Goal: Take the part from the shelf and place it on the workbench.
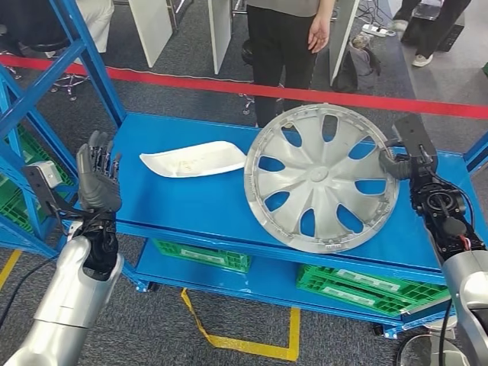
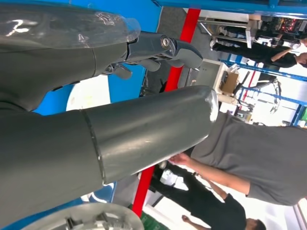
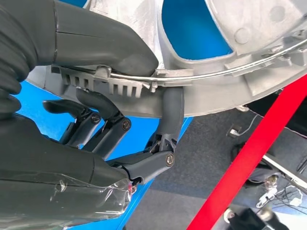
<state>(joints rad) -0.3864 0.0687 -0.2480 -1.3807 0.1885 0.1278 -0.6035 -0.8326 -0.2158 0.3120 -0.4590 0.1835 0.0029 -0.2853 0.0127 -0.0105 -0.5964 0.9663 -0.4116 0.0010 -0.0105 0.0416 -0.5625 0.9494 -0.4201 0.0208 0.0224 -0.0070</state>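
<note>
Wheel cover [image 1: 321, 178] lies on the blue shelf [image 1: 190, 206], face down, tipped up at the right hand [image 1: 409, 164], which pinches its rim. Left hand [image 1: 97, 179] is spread wide, holding nothing.

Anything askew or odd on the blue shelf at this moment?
The silver wheel cover sits tilted, not flat: its right rim is raised where the right hand pinches it, thumb over, finger under. It also overhangs the blue shelf at the back edge. The white part lies flat.
</note>
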